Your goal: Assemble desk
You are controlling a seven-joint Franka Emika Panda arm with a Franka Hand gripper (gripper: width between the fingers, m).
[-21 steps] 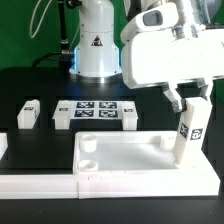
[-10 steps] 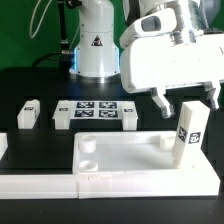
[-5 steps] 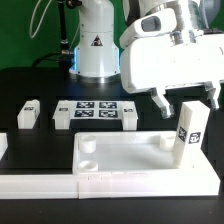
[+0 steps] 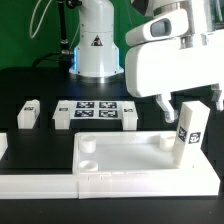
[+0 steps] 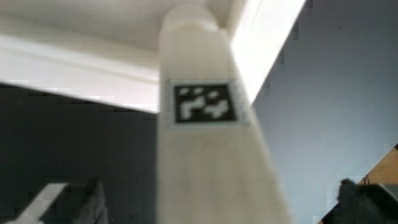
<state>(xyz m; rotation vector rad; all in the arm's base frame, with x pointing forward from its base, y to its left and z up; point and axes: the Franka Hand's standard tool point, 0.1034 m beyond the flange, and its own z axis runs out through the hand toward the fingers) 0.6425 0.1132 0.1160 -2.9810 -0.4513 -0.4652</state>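
Observation:
The white desk top [image 4: 140, 172], a tray with a raised rim, lies at the front. One white leg [image 4: 190, 130] with a black-and-white tag stands upright in its corner at the exterior view's right. My gripper [image 4: 190, 102] hangs open just over the leg's upper end, its fingers [image 4: 163, 104] spread wide on either side and clear of it. In the wrist view the leg [image 5: 214, 130] fills the middle, and the gripper [image 5: 222, 205] has dark fingertips [image 5: 71, 205] standing off both sides.
A loose white leg [image 4: 27, 113] lies at the exterior view's left, next to the marker board [image 4: 95, 112]. Another white part [image 4: 3, 146] shows at the left edge. A low white border strip [image 4: 40, 182] runs along the front. The arm's base [image 4: 97, 45] stands behind.
The gripper was shut on the leg, then opened and let go. Since then it has come down a little. The leg stays upright in the tray's corner.

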